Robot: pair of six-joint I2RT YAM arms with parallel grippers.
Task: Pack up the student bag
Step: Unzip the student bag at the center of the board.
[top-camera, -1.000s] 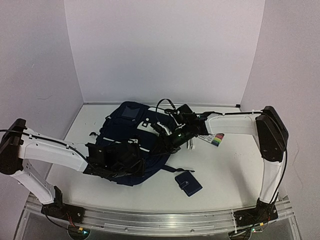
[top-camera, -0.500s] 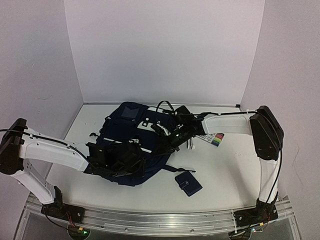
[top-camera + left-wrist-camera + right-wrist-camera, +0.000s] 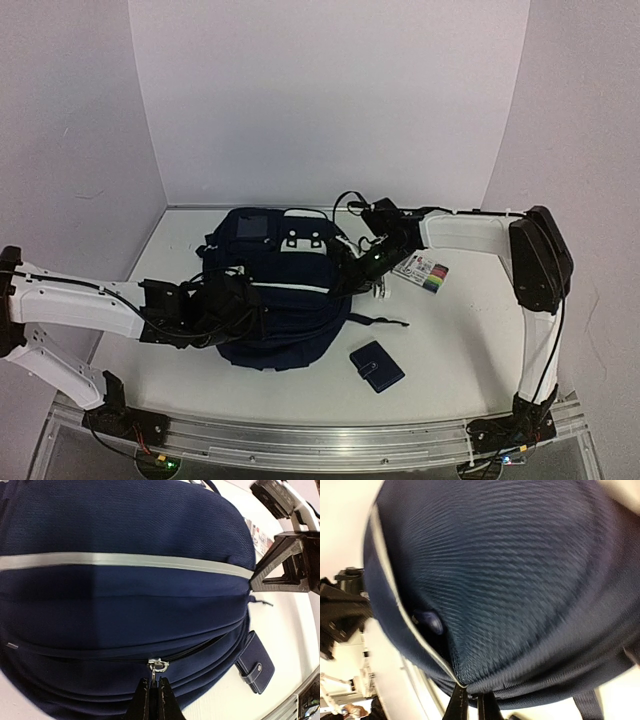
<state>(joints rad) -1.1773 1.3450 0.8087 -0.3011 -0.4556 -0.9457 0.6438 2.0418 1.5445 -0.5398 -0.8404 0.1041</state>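
Note:
The student bag (image 3: pixel 285 300), navy with thin white stripes, lies flat in the middle of the table. It fills the left wrist view (image 3: pixel 125 595) and the right wrist view (image 3: pixel 510 580). My left gripper (image 3: pixel 243 308) is at the bag's near left side. It is shut (image 3: pixel 156 682) on the ring of the silver zipper pull (image 3: pixel 158 666); the zip to the right of the pull gapes a little. My right gripper (image 3: pixel 352 276) is shut (image 3: pixel 472 696) on the bag's right edge, pinching fabric where a white stripe (image 3: pixel 415 635) ends.
A small navy wallet (image 3: pixel 377 366) lies on the table near the bag's front right corner (image 3: pixel 256 662). A flat pack of coloured pens (image 3: pixel 425 272) lies to the right of the bag. Loose dark straps (image 3: pixel 385 320) trail from the bag toward the wallet.
My right gripper has shut on the bag's right edge. My left arm has drawn back to the left with the zipper pull, and the bag is now more closed.

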